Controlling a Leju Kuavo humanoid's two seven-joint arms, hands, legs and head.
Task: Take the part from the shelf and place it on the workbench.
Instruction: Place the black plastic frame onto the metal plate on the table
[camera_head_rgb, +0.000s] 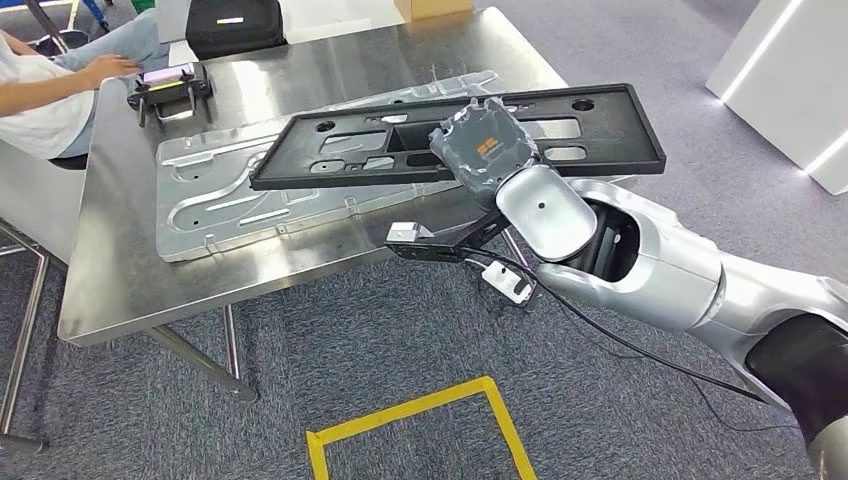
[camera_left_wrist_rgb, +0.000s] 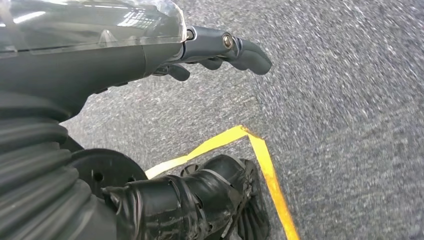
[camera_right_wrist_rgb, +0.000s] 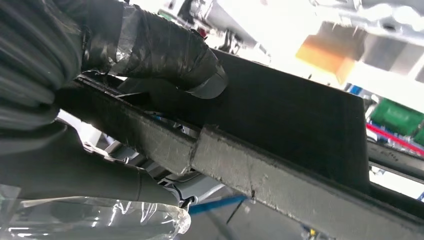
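The part is a long black plastic frame with cut-outs. My right hand grips it near its middle and holds it level just above the steel workbench, over a silver stamped panel. In the right wrist view the taped thumb presses on the black frame's face with the fingers under its edge. My left hand hangs over the grey carpet with its fingers loosely curled and nothing in them.
A person sits at the workbench's far left corner, a hand near a small black device. A black bag and a cardboard box stand at the far edge. Yellow tape marks the carpet below me.
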